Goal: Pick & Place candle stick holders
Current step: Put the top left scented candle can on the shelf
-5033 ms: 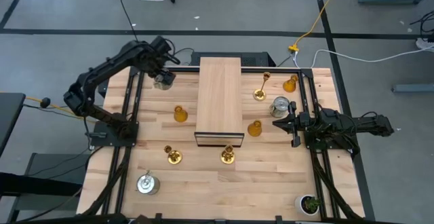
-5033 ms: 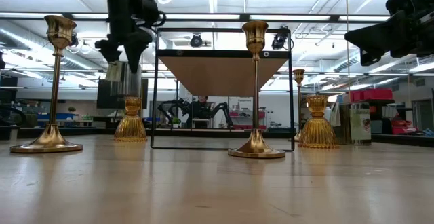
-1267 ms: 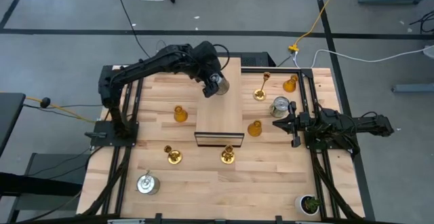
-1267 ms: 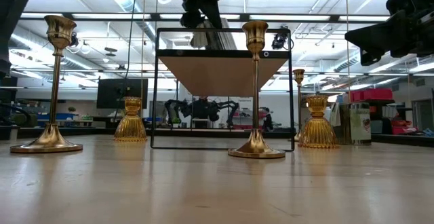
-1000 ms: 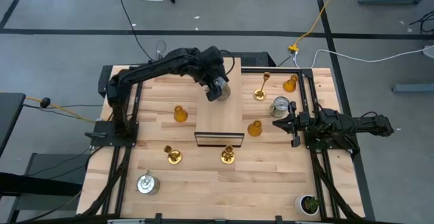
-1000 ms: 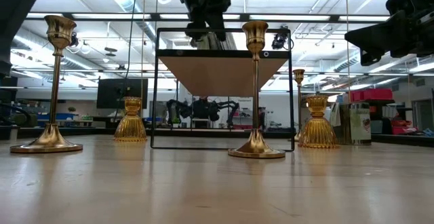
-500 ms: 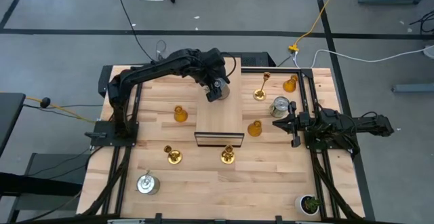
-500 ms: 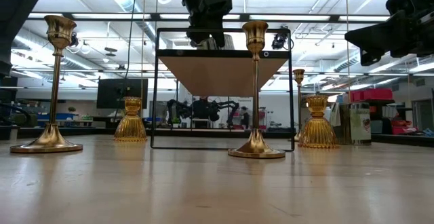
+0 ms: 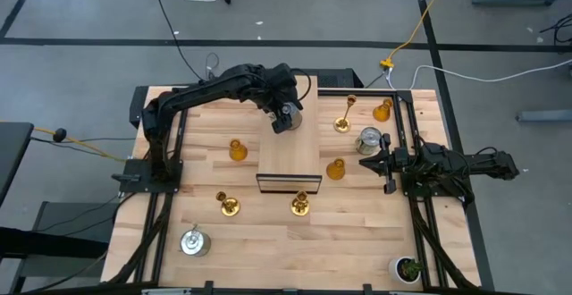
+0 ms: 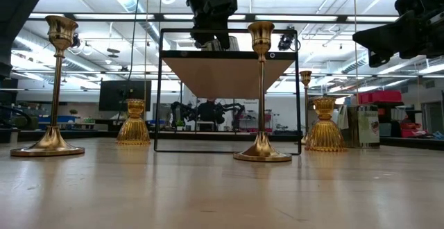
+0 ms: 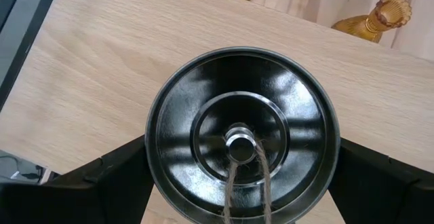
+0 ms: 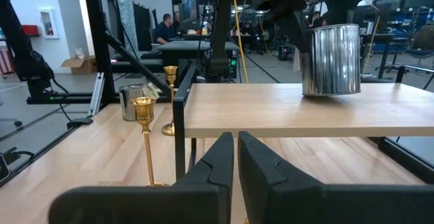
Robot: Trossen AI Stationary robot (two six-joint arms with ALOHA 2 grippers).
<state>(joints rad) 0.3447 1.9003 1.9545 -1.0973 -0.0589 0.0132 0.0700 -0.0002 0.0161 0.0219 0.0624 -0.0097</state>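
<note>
My left gripper (image 9: 284, 116) is shut on a silver can (image 9: 290, 114) over the far half of the wooden platform (image 9: 289, 143). The left wrist view looks down onto the can's closed lid, which is dark and shiny with a knob and twine. My right gripper (image 9: 365, 163) waits shut and empty at the right, beside another silver can (image 9: 369, 140). A third can (image 9: 193, 241) stands near left. Gold candlesticks (image 9: 229, 206) (image 9: 299, 206) (image 9: 344, 121) and amber holders (image 9: 237, 149) (image 9: 336, 169) (image 9: 382, 110) stand on the table. My left gripper pinches the can between its two fingers (image 11: 125, 176), which lie on opposite sides of the can's outer wall near the rim (image 11: 150, 149). The fingers come from above, pointing down. The can (image 12: 330, 60) is nearly upright at the platform's top; whether its base touches, I cannot tell.
The platform has a black metal frame (image 10: 158, 90) and stands raised over the table's middle. A small green potted plant (image 9: 408, 268) sits at the near right corner. Bare tabletop lies along the near edge (image 9: 295, 259).
My left gripper, still shut on the can, has risen a little and swung from the left side over the platform and has kept nearly still in the last half second.
</note>
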